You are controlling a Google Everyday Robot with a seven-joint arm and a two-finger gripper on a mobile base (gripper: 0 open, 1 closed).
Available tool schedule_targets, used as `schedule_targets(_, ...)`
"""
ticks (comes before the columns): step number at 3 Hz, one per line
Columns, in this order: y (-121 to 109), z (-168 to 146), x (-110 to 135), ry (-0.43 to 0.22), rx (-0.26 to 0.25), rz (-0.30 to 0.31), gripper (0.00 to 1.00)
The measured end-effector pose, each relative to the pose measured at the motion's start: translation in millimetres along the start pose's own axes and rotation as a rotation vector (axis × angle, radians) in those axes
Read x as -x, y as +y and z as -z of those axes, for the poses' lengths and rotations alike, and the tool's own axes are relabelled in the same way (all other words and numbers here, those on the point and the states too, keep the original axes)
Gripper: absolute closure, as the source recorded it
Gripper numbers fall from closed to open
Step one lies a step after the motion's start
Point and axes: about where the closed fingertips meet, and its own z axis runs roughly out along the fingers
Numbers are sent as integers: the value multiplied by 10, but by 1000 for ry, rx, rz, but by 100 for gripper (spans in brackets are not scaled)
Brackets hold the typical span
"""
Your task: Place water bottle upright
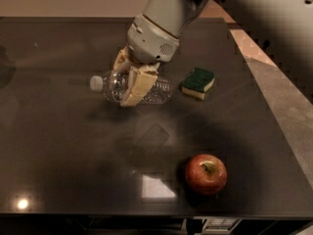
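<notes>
The water bottle (156, 90) is a clear ribbed plastic bottle with a white cap pointing left. It lies roughly horizontal and is held above the dark table (58, 146). My gripper (130, 80) reaches down from the white arm and is shut on the bottle's middle, with one pale yellow finger (137, 84) in front of it and the other behind. No label shows on the bottle.
A green and yellow sponge (198, 82) lies just right of the bottle. A red apple (206, 174) sits at the front right. The table's right edge borders a lighter floor (288, 97). Glare spots mark the front of the table.
</notes>
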Motion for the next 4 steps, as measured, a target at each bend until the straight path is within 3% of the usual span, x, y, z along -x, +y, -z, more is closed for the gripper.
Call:
schedule_targets(2,15,34,242,-403,-104,-176,100)
schedule_targets(4,-171,308,312,-727,-200,-258,100)
